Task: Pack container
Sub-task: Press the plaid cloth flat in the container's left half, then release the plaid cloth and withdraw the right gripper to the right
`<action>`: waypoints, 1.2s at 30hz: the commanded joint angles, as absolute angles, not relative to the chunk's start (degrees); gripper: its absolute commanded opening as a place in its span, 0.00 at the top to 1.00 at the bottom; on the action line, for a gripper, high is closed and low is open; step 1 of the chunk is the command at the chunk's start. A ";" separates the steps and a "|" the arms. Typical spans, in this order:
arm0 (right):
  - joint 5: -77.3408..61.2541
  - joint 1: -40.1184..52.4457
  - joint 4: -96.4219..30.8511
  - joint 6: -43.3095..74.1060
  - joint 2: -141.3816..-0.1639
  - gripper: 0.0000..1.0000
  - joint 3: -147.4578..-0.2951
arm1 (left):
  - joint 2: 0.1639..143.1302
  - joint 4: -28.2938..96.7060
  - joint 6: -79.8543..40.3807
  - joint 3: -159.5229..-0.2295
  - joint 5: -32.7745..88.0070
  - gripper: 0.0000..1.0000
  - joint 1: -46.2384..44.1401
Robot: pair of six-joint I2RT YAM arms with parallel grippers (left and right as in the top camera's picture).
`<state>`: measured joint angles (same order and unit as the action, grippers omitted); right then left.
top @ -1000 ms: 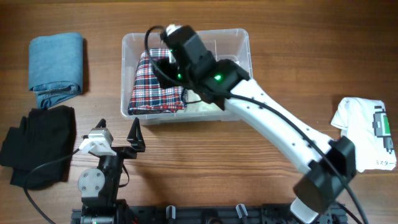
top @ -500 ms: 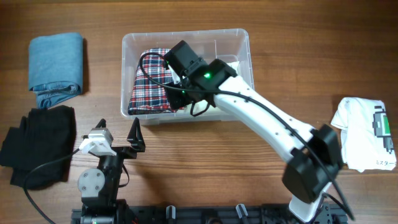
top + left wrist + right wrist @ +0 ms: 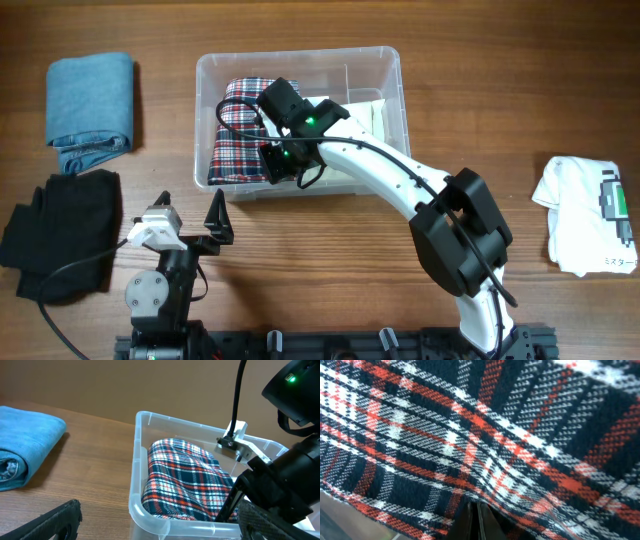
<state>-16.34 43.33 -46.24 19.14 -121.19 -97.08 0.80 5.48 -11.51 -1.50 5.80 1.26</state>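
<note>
A brown wooden desk [image 3: 500, 90] with long horizontal grain fills the overhead view under soft, even light, and in the left wrist view a plain tan-brown wall [image 3: 125, 380] rises behind its far edge.

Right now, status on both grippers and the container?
Left gripper open, short of container. Right gripper shut on plaid cloth inside it. Nothing in the way.

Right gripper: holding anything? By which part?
Cannot tell: the right gripper is shut, its tips pressed against the plaid cloth near its edge, but no pinched fold shows.
</note>
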 commanded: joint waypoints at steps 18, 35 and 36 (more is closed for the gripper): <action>-21.43 47.37 -42.22 15.57 -121.73 0.93 -102.65 | 0.38 5.34 -12.08 -1.08 5.45 0.00 1.74; -21.50 47.22 -40.32 16.51 -125.62 0.96 -104.99 | 0.38 5.34 -12.08 -1.08 5.45 0.00 1.74; -21.47 46.83 -40.29 16.53 -123.68 0.96 -105.95 | 0.38 5.34 -12.08 -1.08 5.45 0.00 1.74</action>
